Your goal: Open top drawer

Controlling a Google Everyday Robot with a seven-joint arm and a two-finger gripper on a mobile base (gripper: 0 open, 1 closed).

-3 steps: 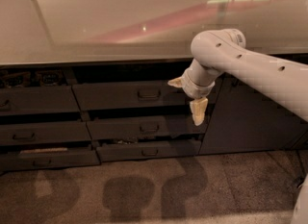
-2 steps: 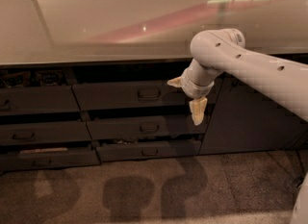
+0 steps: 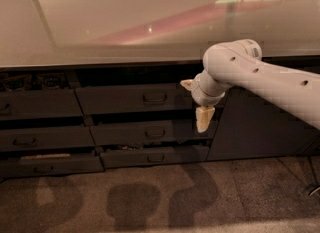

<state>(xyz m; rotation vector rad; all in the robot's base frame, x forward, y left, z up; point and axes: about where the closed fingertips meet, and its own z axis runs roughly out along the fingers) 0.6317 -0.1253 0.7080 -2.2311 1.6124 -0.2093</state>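
- The top drawer [image 3: 125, 99], centre of the cabinet row, looks barely ajar at most.
- The gripper [image 3: 203, 118] hangs just right of the drawer's handle [image 3: 155, 97], not touching it; I cannot tell whether it is open or closed.
- Grasping and pulling remain.

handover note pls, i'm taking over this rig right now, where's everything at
Gripper: hangs pointing down in front of the drawer bank, at the right end of the top drawer, holding nothing. It is well right of that drawer's handle and not on it.
Top drawer: widest front in the middle column, just under the counter, with a dark gap above it. How far out it sits cannot be told.
Done: the arm is at the drawer bank.
Left: likely move the gripper left and up to the handle, grasp it, then pull the drawer out.
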